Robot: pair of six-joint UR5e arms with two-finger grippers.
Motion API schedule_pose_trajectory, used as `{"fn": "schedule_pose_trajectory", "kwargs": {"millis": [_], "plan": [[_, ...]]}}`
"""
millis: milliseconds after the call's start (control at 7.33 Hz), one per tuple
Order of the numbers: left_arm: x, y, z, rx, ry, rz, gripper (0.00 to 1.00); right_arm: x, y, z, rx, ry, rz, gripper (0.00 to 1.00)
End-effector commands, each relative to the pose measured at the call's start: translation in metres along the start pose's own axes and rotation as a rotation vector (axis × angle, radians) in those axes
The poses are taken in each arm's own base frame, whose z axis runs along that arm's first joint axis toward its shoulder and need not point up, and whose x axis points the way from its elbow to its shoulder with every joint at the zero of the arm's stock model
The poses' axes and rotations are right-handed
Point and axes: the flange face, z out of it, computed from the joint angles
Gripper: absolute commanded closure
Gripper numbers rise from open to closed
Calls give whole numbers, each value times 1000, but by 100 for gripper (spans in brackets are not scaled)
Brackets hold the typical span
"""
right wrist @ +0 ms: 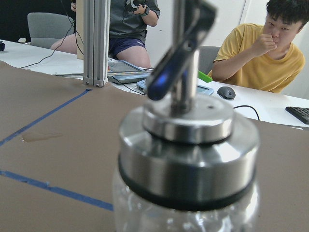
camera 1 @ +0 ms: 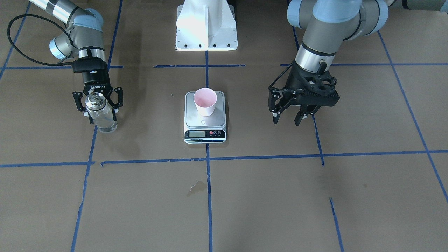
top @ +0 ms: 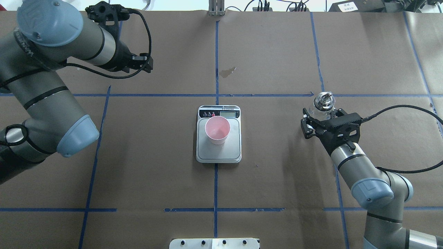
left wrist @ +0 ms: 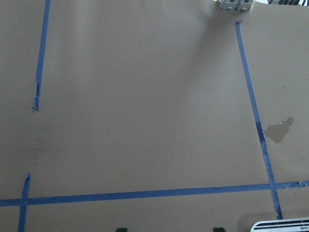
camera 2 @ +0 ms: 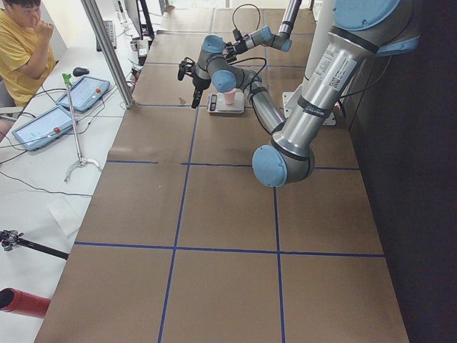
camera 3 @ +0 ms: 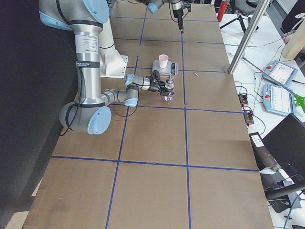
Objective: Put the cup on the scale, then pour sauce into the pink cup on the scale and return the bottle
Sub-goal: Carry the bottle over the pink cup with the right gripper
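right jaws flanking bottle (camera 1: 101, 117), contact unclear

The clear glass bottle (camera 1: 103, 120), capped in silver with a spout, is seen upright between the fingers of the right claw (camera 1: 100, 108). The pink cup (camera 1: 205, 100) is stood upright on the silver scale (camera 1: 190, 119), well apart from the left claw (camera 1: 286, 120) and the right claw alike.

Brown table (top: 277, 166), blue tape (top: 215, 186) grid.
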Motion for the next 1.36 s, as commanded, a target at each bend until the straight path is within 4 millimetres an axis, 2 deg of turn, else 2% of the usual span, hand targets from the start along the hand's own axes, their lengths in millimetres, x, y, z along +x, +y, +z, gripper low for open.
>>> {"fn": "schedule_pose_trajectory", "kwargs": {"millis": [0, 136, 273, 409, 545, 682, 818, 955, 1091, 1227], "plan": [[-2, 0, 2, -3, -5, -2, 33, -25, -19, 2, 6, -58, 87, 100], [-2, 0, 0, 0, -2, -1, 33, -32, -23, 3, 3, -74, 96, 100], [-2, 0, 1, -2, -4, -2, 33, -48, -33, 3, 9, -107, 122, 100], [-2, 0, 1, -1, -3, -1, 33, -49, -40, 0, 19, -108, 112, 100], [-2, 0, -1, 2, -1, 0, 33, -48, -41, -1, 19, -109, 49, 100], [-1, -1, -3, 5, 3, 1, 33, -58, -42, -2, 17, -129, -103, 100], [-2, -2, -6, 9, 4, 0, 33, -63, -46, -1, 29, -120, -141, 100], [-1, -2, -6, 8, 6, 0, 33, -76, -49, 9, -13, -27, -272, 100], [-2, -2, -6, 8, 5, 0, 33, -120, -81, 17, -46, 26, -385, 100], [-2, -2, -6, 7, 7, 0, 33, -134, -82, 20, -112, 75, -478, 100]]}}
